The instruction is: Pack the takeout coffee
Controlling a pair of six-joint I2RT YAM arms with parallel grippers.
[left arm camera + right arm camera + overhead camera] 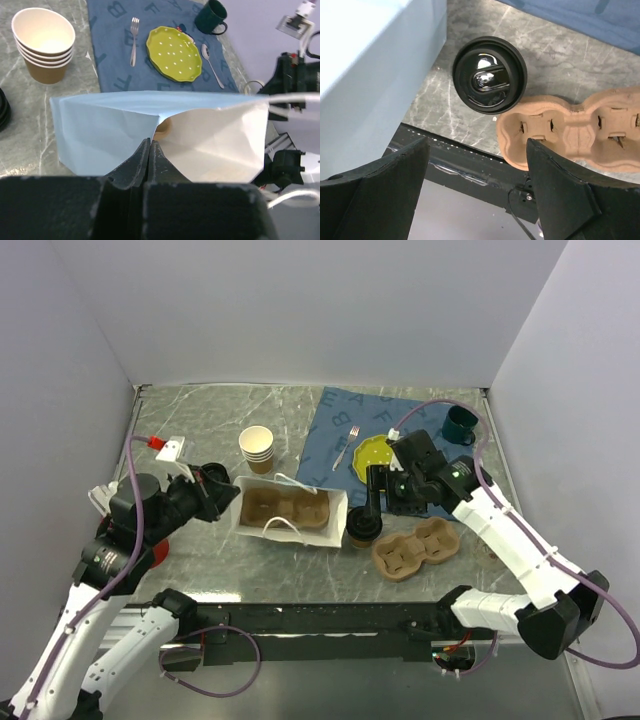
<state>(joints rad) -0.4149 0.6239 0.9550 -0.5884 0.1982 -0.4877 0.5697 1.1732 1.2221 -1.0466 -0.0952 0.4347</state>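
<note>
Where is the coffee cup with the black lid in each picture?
Top external: the takeout coffee stands right of centre, between the white paper bag and the cardboard cup carrier.
Left wrist: not in it; the white paper bag fills the middle.
Right wrist: the takeout coffee is upper middle, seen from above.
Shared landmark: the white paper bag, in all three views.

White arms (500, 530), purple cables (132, 472); left claw (150, 145), right claw (476, 147) black.
</note>
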